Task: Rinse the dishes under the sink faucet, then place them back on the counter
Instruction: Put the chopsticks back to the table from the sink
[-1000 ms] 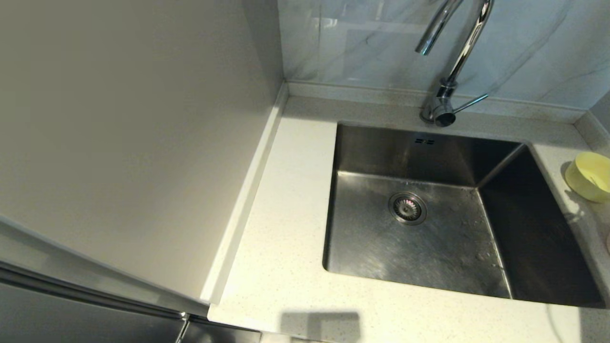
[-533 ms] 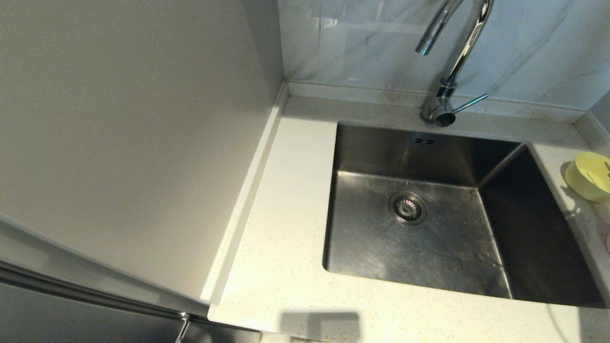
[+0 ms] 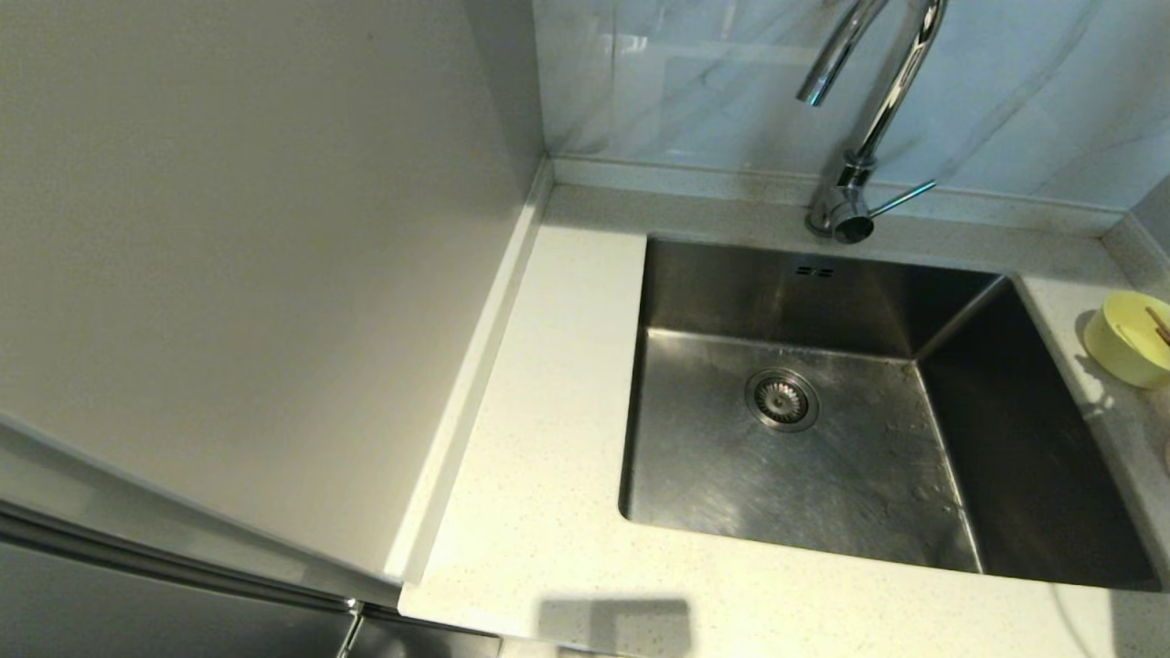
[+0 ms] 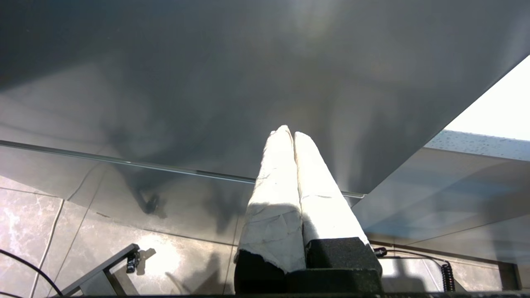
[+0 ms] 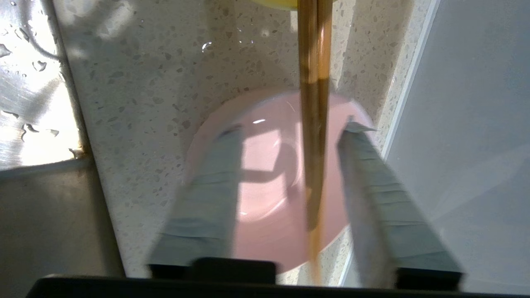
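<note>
1. Right gripper [image 5: 290,136]: fingers spread wide above the pink bowl [image 5: 265,165], gripping nothing.
2. Chopsticks [image 5: 314,124]: side by side across the pink bowl, between the spread fingers, far ends reaching the yellow bowl [image 3: 1129,338].
3. Both bowls stand on the counter [image 3: 548,475], right of the sink [image 3: 823,439], yellow one nearer the wall.
4. Faucet [image 3: 868,119]: at the sink's back edge, spout over the basin; no water visible.
5. Left gripper [image 4: 293,134]: parked low beside a dark cabinet front, fingers pressed together, nothing between them.
</note>
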